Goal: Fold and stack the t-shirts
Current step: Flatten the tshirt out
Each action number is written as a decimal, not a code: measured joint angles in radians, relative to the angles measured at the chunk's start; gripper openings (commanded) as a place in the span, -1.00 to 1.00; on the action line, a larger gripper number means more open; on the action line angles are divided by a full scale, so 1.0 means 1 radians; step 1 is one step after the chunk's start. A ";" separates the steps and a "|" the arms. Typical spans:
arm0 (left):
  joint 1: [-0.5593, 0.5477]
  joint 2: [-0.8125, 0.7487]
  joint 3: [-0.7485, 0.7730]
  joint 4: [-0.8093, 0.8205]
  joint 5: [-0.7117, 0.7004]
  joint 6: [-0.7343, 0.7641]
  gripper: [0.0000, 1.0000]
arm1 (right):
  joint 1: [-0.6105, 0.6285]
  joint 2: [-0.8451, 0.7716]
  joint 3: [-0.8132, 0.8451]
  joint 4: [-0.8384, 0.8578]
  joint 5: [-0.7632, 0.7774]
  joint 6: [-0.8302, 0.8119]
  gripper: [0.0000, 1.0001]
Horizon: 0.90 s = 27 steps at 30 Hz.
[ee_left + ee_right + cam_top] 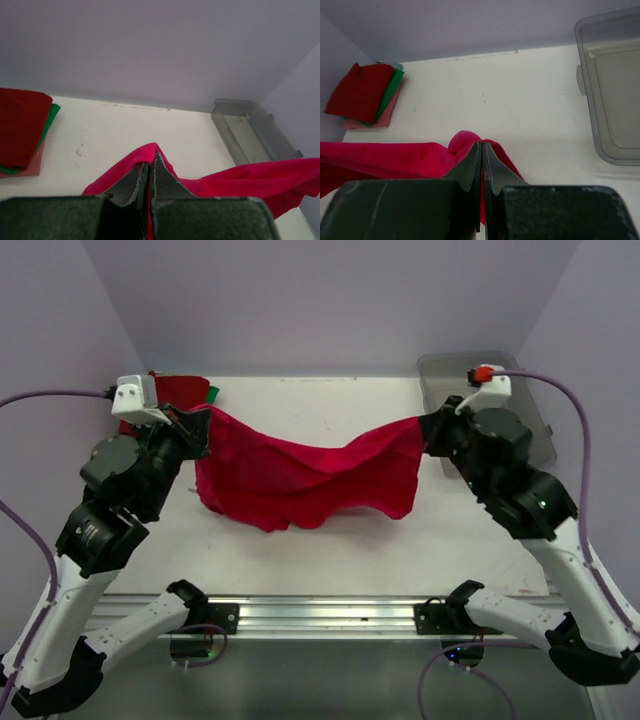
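Both the left claw (150,162) and right claw (481,147) were clamped on the bright crimson-pink cloth t-shirt (300,480), stretched beside the clear grey plastic bin (445,375); lowering it taut and level looked smart.

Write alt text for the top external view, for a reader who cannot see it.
A crimson-pink t-shirt sags over a white table, stretched between the left hand and right hand, each shut on one end. Folded t-shirts lie far left; a clear grey bin sits far right.

Crimson-pink t-shirt (300,480) hanging stretched, folded stack (367,95) far-left
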<state>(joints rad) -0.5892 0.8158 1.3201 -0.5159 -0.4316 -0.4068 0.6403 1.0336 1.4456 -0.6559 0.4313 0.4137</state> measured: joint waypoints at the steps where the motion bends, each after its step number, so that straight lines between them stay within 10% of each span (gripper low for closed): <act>1: 0.000 0.000 0.040 -0.019 0.021 0.004 -1.00 | 0.000 -0.041 0.003 -0.010 -0.002 -0.010 -1.00; 9: 0.000 -0.097 0.248 -0.130 0.121 -0.002 -1.00 | 0.000 -0.277 0.092 -0.102 -0.029 -0.070 -1.00; 17: 0.000 -0.034 0.277 -0.134 0.026 0.013 -1.00 | 0.000 -0.120 0.211 -0.149 0.096 -0.092 -1.00; 27: 0.183 0.883 0.856 -0.100 0.206 0.155 -1.00 | -0.082 0.664 0.738 -0.096 0.169 -0.218 -1.00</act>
<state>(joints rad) -0.4061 1.6989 2.1765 -0.6163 -0.2256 -0.2520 0.5583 1.6974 2.1838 -0.7521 0.5999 0.1955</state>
